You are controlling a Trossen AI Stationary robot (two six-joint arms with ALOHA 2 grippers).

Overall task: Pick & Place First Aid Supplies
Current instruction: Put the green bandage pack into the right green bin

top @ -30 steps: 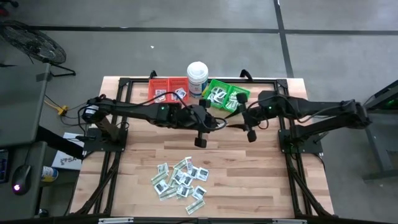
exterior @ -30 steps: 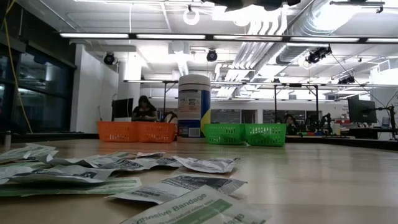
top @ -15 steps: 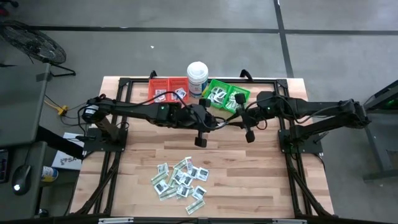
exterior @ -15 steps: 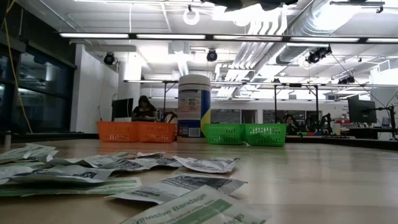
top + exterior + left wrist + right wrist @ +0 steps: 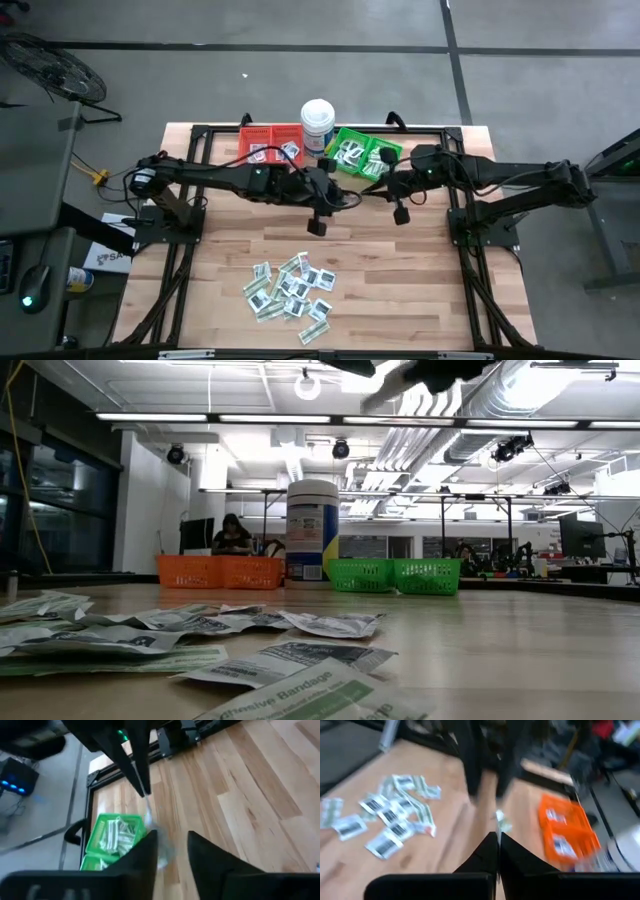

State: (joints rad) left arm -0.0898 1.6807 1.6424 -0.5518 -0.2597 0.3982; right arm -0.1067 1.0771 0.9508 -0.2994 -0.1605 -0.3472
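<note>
Overhead lights and grey ducting run across the workshop ceiling, and far behind the table [image 5: 420,290] a person [image 5: 232,534] sits at a desk. On the butcher-block top, the two dark arms reach in from either side and nearly meet mid-table, just in front of the bins. At the far edge stand a red bin [image 5: 271,144] with a few square white packets in it, a white tub [image 5: 318,124] between the bins, and a green bin [image 5: 362,155] holding pale strips. Nearer the front edge lies the loose heap of packets [image 5: 291,289] — white squares with dark print mixed with green-and-white strips — well apart from both arms. The left gripper [image 5: 172,851] hangs above bare wood with its fingers a little apart and a pale, blurred packet between them. The right gripper [image 5: 498,851] has its fingers pressed together; its wrist view looks toward the heap and the red bin. Between the two grippers, just off the right one's tip, that small pale packet [image 5: 148,818] shows — blurred, so I cannot tell whether it is pinched there or loose in the air.
</note>
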